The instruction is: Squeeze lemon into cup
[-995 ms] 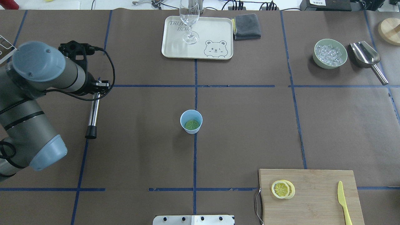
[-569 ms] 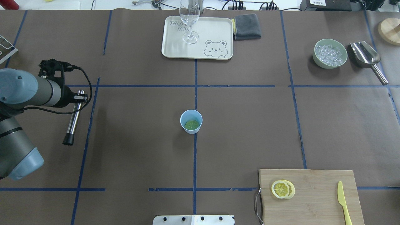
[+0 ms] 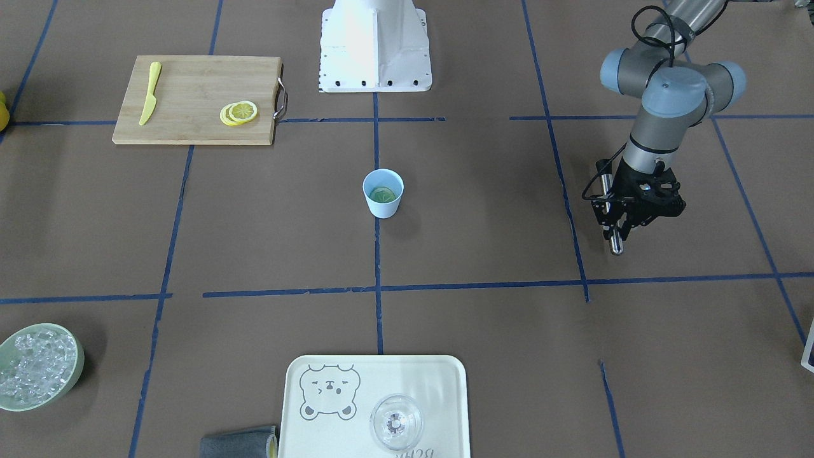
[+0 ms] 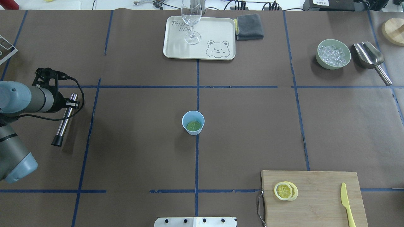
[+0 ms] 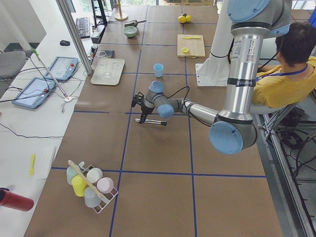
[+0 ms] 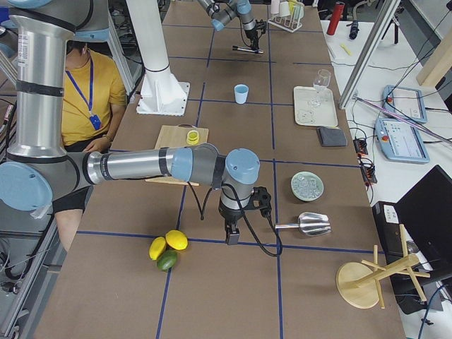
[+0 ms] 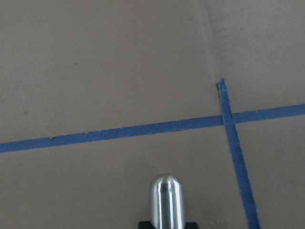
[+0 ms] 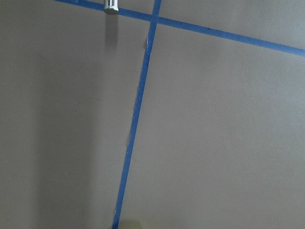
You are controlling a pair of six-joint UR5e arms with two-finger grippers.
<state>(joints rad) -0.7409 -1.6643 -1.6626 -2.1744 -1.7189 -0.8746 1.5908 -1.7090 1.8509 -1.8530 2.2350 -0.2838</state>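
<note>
Left gripper, clamped on the steel muddler, hangs well left of the light blue cup, rod crosswise to it.

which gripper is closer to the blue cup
Left. The left gripper, clamping a metal rod, is off to the cup's left; the right gripper is farther, beyond the cutting board, by the scoop.

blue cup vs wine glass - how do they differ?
The cup is opaque light blue and stemless; the glass is clear and stemmed. The cup stands on the table with a slice inside; the glass stands on the tray, apparently empty. Both are upright.
</note>
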